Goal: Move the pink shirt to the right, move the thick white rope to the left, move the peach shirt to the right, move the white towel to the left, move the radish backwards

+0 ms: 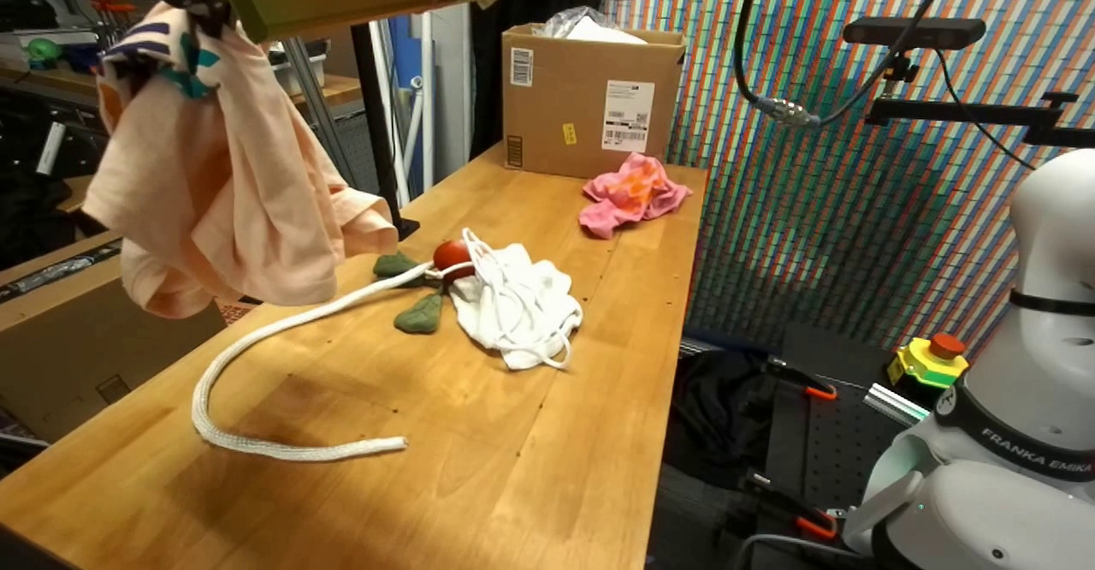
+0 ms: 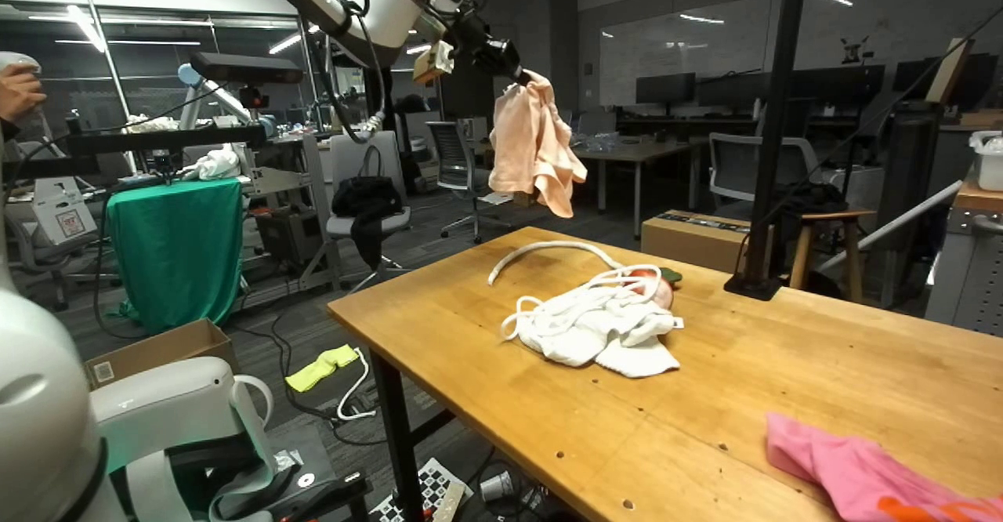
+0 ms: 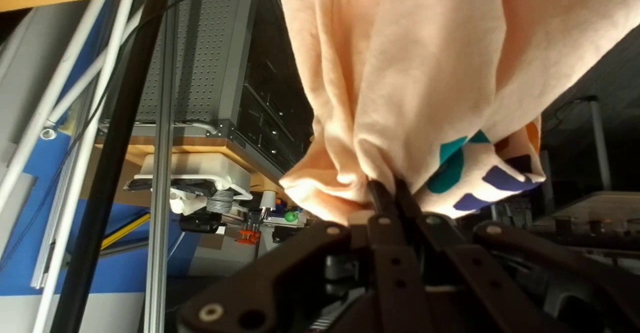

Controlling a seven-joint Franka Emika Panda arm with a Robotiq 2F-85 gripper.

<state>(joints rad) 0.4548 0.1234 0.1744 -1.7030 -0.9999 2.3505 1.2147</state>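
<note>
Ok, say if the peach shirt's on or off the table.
Off: the hand grips the peach shirt, which hangs without touching the table.

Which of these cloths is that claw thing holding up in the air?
The peach shirt. It hangs from the gripper, while the pink shirt and the white towel both lie on the table.

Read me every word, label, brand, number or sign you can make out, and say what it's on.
"FRANKA EMIKA": on the black band of the arm.
Labels on the table box: too small to read.
Label on the open floor box: too blurred.
I can read nothing else in any view.
</note>
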